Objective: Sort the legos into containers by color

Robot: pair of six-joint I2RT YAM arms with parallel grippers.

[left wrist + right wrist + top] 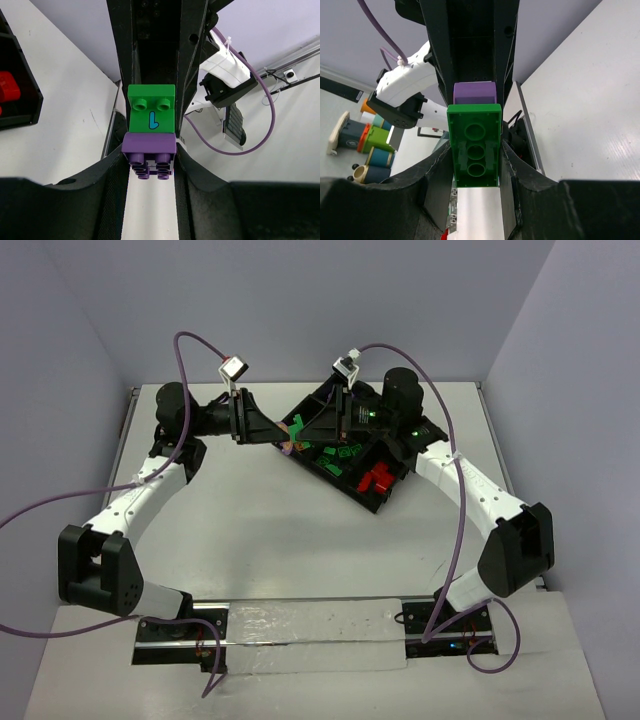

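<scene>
Left gripper (149,156) clamps purple brick (149,144) | right gripper (475,152) clamps joined green brick (474,145) | green face marked blue "L"

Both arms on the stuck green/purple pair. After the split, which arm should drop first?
Right, probably: the right end effector grips the green brick, close by the green bricks in the tray. The left end effector holds the purple brick at the tray's corner.

Coloured cups (380,139) lie off the white table (250,530).

Right pincer (475,167) clamps green brick (474,150), purple brick (475,92) attached.
</scene>
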